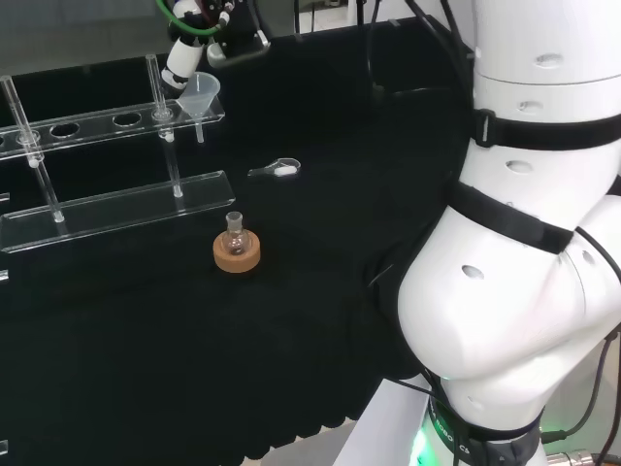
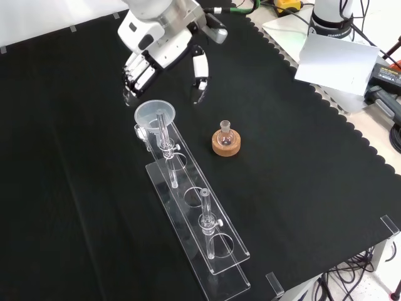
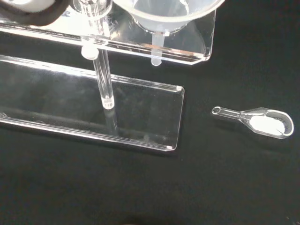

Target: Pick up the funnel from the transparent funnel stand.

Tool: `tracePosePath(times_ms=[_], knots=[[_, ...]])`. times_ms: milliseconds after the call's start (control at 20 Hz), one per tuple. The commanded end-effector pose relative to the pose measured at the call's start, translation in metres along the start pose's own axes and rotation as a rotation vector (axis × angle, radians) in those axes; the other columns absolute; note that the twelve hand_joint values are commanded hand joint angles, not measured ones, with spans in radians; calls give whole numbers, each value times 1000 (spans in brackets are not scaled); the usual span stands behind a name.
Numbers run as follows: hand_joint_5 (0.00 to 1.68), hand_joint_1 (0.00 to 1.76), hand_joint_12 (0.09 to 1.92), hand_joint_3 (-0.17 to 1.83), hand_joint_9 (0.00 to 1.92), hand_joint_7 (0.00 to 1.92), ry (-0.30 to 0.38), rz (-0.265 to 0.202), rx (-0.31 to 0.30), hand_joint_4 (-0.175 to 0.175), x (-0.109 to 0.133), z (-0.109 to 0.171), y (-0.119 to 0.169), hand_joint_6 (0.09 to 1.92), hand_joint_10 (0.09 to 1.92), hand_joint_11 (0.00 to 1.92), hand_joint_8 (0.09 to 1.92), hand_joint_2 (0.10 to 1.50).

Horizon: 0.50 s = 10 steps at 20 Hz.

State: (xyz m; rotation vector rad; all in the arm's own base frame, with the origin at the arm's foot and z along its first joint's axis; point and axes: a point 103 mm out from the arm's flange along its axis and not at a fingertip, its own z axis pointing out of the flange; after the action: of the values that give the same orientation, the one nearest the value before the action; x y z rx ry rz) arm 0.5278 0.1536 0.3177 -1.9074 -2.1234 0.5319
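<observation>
A clear plastic funnel (image 1: pixel 200 91) sits in the end hole of the transparent funnel stand (image 1: pixel 95 131), its stem hanging below the upper shelf. In the front view the funnel (image 2: pixel 148 114) is at the stand's (image 2: pixel 183 216) far end. My hand (image 2: pixel 150 53) hovers just beyond the funnel and above it. Its fingers (image 2: pixel 134 78) point down and the thumb (image 2: pixel 200 70) is spread well apart; nothing is between them. In the head view the hand (image 1: pixel 184 56) is right behind the funnel's rim. The wrist view looks down on the funnel's bowl (image 3: pixel 166 13) and the stand's base plate (image 3: pixel 70 103).
A small round flask on a cork ring (image 1: pixel 236 249) stands in front of the stand in the head view. A clear spoon with white powder (image 3: pixel 262 123) lies on the black cloth near the stand's funnel end (image 1: pixel 277 171). Two upright posts rise from the stand.
</observation>
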Motion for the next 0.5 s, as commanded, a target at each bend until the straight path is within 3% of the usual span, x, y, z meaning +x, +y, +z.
tracePosePath(times_ms=[50, 200, 500], knots=[[116, 718, 1503, 509, 92, 0, -25, 19, 30, -72, -2, 10, 14, 87, 892, 244, 555, 599], [105, 720, 1502, 512, 68, 0, -14, 21, 50, -71, -6, 15, 21, 87, 898, 243, 515, 598], [77, 701, 1513, 513, 10, 0, -15, 6, 65, 2, -9, 22, 32, 87, 946, 264, 389, 589]])
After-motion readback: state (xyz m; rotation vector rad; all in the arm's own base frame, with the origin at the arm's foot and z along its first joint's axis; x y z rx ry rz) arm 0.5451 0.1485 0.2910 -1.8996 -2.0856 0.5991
